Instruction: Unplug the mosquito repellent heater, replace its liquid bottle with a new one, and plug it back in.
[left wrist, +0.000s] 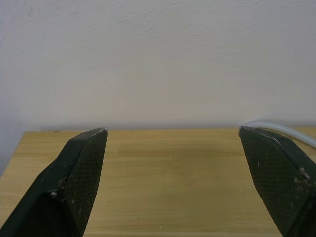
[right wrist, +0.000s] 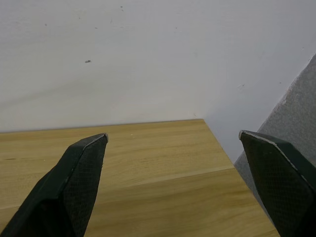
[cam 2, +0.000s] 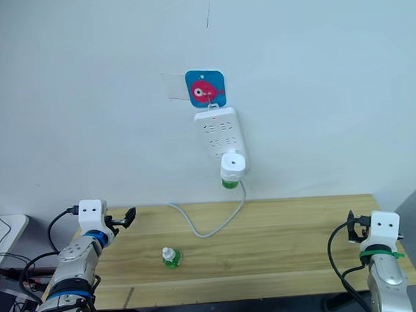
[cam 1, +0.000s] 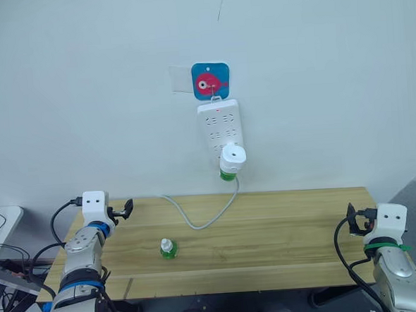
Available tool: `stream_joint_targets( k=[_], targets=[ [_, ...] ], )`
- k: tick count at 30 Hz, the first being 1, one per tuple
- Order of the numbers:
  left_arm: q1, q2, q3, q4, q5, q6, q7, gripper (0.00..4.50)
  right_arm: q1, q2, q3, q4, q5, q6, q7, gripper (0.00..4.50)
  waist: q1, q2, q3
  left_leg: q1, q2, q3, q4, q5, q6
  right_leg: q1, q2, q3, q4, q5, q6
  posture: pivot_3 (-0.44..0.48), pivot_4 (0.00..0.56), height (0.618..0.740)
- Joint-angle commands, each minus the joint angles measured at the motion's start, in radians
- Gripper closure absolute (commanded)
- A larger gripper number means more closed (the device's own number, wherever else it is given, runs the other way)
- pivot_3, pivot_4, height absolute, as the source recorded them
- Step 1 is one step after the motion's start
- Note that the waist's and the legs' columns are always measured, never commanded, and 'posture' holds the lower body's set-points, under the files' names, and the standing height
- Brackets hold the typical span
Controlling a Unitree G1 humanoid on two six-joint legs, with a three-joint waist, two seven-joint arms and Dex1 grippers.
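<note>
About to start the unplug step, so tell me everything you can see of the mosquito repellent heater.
The mosquito repellent heater is a small, rounded unit of white plastic with a round opening in its face. It is plugged into the lower end of the white power strip hanging on the wall, above the table's far edge. A green bottle sticks out below it, so the old liquid is still fitted. Neither pincer touches it.

Matt wood table, textured blk fingers
</note>
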Motion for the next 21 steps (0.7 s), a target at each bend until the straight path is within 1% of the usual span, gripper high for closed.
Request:
stream_joint_targets(
  k=[1,5,19,21],
  targets=[
    [0.001,0.018,0.008,-0.044,-0.007,-0.015,-0.006,0.02,-0.017,-0.014,-0.014,-0.016,0.001,-0.021,0.000,0.00,0.000,0.000,0.000,0.000,0.000,0.000,0.000,0.000,0.000,0.000,0.000,0.000,0.000,0.000,0.000,0.253,0.067,0.740],
    [0.002,0.018,0.024,-0.058,-0.032,-0.015,-0.030,0.02,-0.017,-0.013,-0.012,-0.016,-0.001,-0.021,0.000,0.00,0.002,0.000,0.003,0.000,0.000,0.000,0.000,0.000,0.000,0.000,0.000,0.000,0.000,0.000,0.000,0.253,0.067,0.740],
    [0.008,0.030,0.027,-0.115,-0.064,0.013,-0.086,0.02,0.000,-0.012,-0.014,-0.042,-0.003,-0.026,0.002,0.00,0.004,-0.001,0.014,0.000,0.000,0.000,0.000,0.000,0.000,0.000,0.000,0.000,0.000,0.000,0.000,0.248,0.073,0.740],
    [0.011,0.035,0.037,-0.138,-0.090,0.030,-0.124,0.02,0.008,-0.014,-0.012,-0.065,-0.002,-0.022,0.007,0.00,0.004,0.000,0.017,0.000,0.000,0.000,0.000,0.000,0.000,0.000,0.000,0.000,0.000,0.000,0.000,0.231,0.083,0.740]
  ],
)
